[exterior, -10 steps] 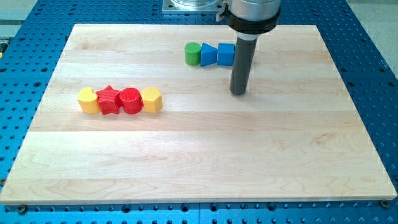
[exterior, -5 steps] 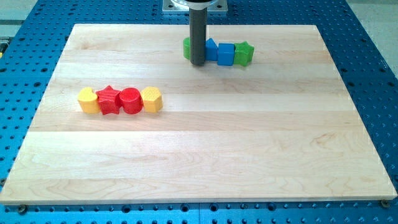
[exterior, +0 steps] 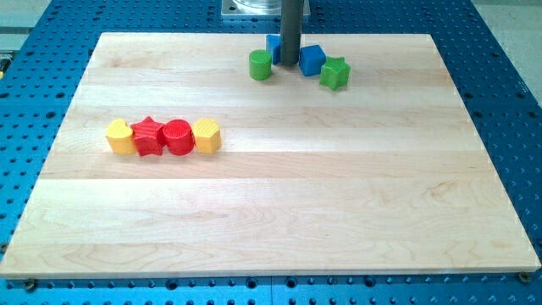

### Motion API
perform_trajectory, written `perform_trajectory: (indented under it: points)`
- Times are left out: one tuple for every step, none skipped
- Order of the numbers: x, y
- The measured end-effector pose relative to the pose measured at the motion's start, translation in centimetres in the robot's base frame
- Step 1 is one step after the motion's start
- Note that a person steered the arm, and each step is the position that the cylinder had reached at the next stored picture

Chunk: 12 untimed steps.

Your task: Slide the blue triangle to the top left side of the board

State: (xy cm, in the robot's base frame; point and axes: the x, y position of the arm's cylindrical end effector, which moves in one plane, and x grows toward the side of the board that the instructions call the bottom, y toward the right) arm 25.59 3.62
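The blue triangle (exterior: 273, 47) lies near the board's top edge, mostly hidden behind my rod; only its left part shows. My tip (exterior: 289, 63) is right in front of it, between the green cylinder (exterior: 260, 65) on its left and the blue cube (exterior: 312, 59) on its right. A green star (exterior: 334, 74) sits just right of and below the blue cube.
A row of blocks lies at the view's left: a yellow heart (exterior: 120, 136), a red star (exterior: 149, 135), a red cylinder (exterior: 177, 136) and a yellow hexagon (exterior: 207, 135), all touching. The wooden board (exterior: 279, 212) sits on a blue perforated table.
My tip moved left, then up into the top row. The blue triangle was pushed toward the top edge, and the blue cube and green star shifted and turned; the row has broken apart.
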Motion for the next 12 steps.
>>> perform_trajectory:
  points:
    - [-0.1, 0.6]
    - [-1.9, 1.2]
    - [-2.8, -0.6]
    - [-2.8, -5.8]
    - [-2.8, -10.4]
    - [-2.9, -14.7]
    - [-2.9, -16.8]
    - [-2.8, -11.0]
    - [-2.8, -8.1]
    - [-2.3, -8.8]
    - [-0.3, -13.4]
    - [-0.3, -16.5]
